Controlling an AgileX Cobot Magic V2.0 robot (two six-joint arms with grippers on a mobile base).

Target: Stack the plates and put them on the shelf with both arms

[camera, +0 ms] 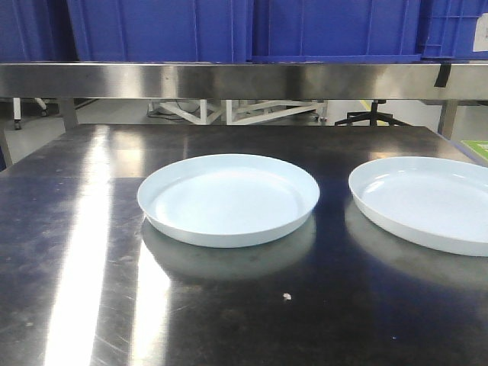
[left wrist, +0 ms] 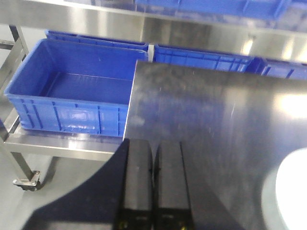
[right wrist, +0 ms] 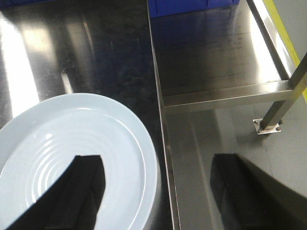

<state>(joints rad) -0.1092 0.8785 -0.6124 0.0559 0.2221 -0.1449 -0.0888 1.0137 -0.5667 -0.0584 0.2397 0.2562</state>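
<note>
Two pale blue-white plates lie side by side on the dark steel table (camera: 76,229): one in the middle (camera: 229,198), one at the right (camera: 427,202), cut off by the frame. No arm shows in the front view. In the left wrist view my left gripper (left wrist: 153,143) is shut and empty, above the table's left edge; a plate's rim (left wrist: 292,191) shows at the lower right, apart from it. In the right wrist view my right gripper (right wrist: 158,157) is open wide. Its left finger (right wrist: 81,191) hangs over the right plate (right wrist: 72,143); its right finger (right wrist: 240,191) is past the table's edge.
A steel shelf rail (camera: 244,80) runs across the back above the table, with blue bins (camera: 229,30) on it. More blue bins (left wrist: 72,86) stand on a low rack left of the table. A lower steel surface (right wrist: 216,57) and a post's foot (right wrist: 268,125) lie right of the table.
</note>
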